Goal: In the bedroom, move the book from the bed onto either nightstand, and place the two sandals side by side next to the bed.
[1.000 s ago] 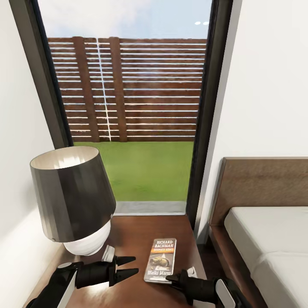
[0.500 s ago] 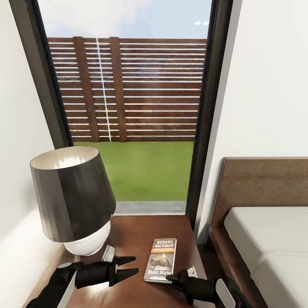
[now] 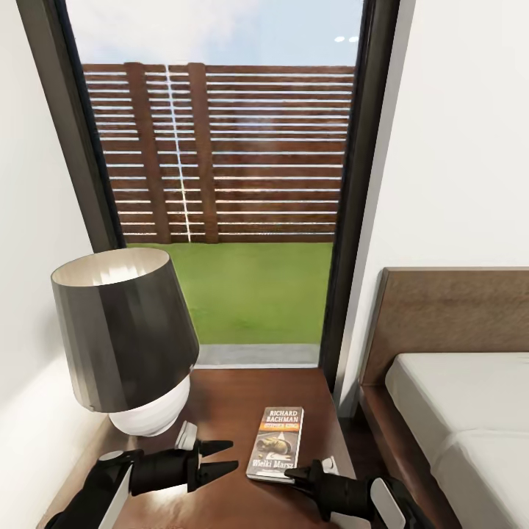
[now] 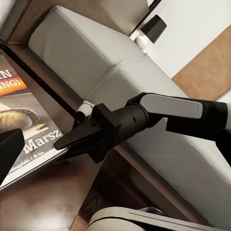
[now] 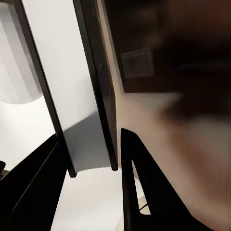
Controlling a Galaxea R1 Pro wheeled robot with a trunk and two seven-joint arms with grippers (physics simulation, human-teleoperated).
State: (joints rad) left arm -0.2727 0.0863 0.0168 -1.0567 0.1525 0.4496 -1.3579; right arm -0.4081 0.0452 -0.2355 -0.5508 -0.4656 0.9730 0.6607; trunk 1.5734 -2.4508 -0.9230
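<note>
From the head view, the book (image 3: 276,443) lies flat on the nightstand (image 3: 228,397) surface, my right fingers (image 3: 295,474) pinching its near edge, left fingers (image 3: 220,457) parted, empty. Right wrist view: the book's edge sits between my fingers. Sandals remain.

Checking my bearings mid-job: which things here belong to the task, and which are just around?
Task things:
thin dark paperback book, lying on the glossy reddish-brown wooden nightstand
pale grey mattress bed
right gripper, at the book's near edge

Just around:
dark-shaded table lamp
tall dark-framed window
</note>
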